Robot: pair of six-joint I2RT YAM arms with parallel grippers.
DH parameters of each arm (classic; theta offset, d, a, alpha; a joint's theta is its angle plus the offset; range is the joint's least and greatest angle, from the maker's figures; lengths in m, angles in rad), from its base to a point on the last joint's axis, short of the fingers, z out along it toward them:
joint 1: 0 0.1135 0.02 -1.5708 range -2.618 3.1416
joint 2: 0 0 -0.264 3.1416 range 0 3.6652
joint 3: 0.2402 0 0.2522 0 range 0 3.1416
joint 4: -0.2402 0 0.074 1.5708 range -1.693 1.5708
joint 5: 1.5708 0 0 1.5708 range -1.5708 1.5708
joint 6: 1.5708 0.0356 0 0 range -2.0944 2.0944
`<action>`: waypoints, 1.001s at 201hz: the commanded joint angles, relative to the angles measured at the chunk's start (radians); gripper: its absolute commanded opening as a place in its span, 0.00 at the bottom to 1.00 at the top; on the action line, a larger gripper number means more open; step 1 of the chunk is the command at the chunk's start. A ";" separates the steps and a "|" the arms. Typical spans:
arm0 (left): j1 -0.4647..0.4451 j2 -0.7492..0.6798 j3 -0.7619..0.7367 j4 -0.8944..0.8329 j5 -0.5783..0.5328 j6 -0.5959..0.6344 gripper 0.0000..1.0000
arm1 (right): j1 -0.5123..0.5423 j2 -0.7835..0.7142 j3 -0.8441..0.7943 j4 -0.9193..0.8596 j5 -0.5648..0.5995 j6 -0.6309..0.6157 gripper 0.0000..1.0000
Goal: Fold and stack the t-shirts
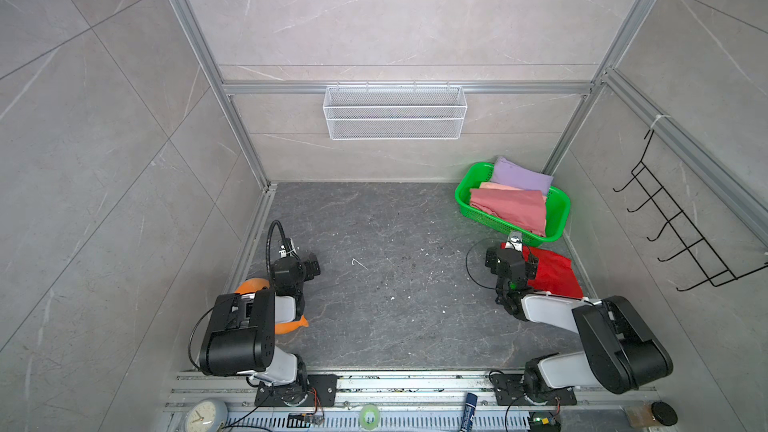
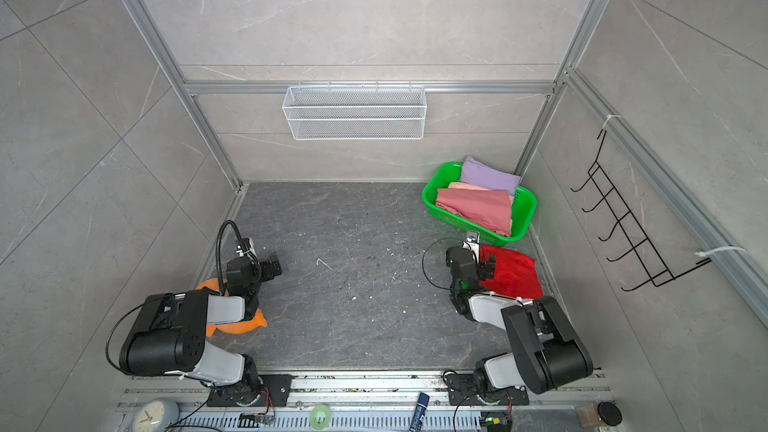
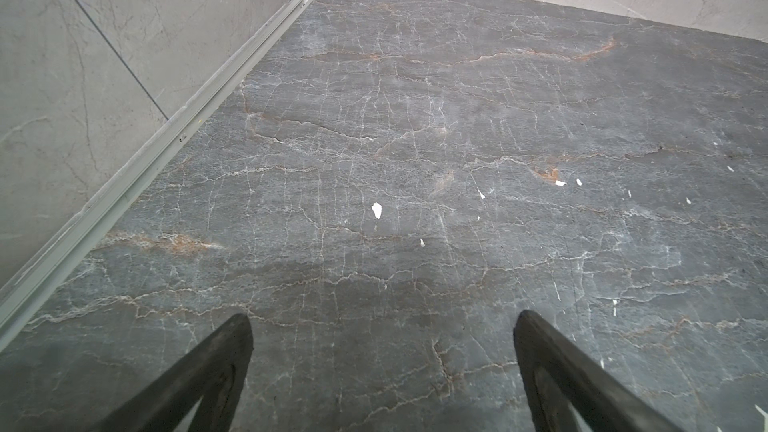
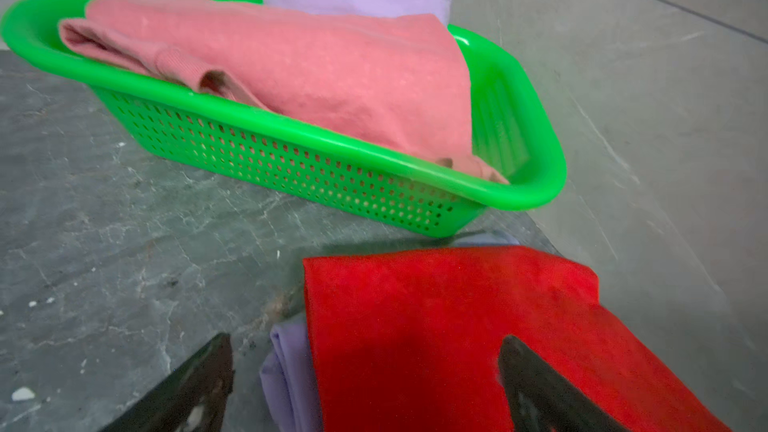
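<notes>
T-shirts (image 1: 511,207) wait on your right side. You see the red t-shirt (image 1: 555,272) on a folded lavender cloth, just beside the green basket (image 4: 291,160), where the rose t-shirt (image 4: 311,68) lies on top. Your left jaws and right jaws are wide and hold nothing.

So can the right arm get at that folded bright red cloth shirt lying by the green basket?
Probably yes. The right hand hangs open at the edge of the folded bright red cloth t-shirt, with nothing between them; the green plastic mesh basket sits beyond it, clear.
</notes>
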 commanded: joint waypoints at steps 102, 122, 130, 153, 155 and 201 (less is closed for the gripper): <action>-0.002 -0.005 0.025 0.057 0.010 0.028 1.00 | -0.106 0.050 -0.029 0.152 -0.375 -0.029 1.00; -0.006 -0.003 0.026 0.055 0.001 0.030 1.00 | -0.107 0.058 -0.034 0.176 -0.374 -0.036 1.00; -0.010 -0.001 0.030 0.050 -0.011 0.031 1.00 | -0.109 0.069 -0.035 0.206 -0.373 -0.035 1.00; -0.014 0.000 0.035 0.044 -0.020 0.031 1.00 | -0.112 0.067 -0.034 0.191 -0.378 -0.033 1.00; -0.014 0.000 0.035 0.044 -0.020 0.031 1.00 | -0.112 0.068 -0.034 0.198 -0.377 -0.034 1.00; -0.016 -0.003 0.030 0.049 -0.020 0.033 1.00 | -0.113 0.062 -0.046 0.214 -0.374 -0.042 1.00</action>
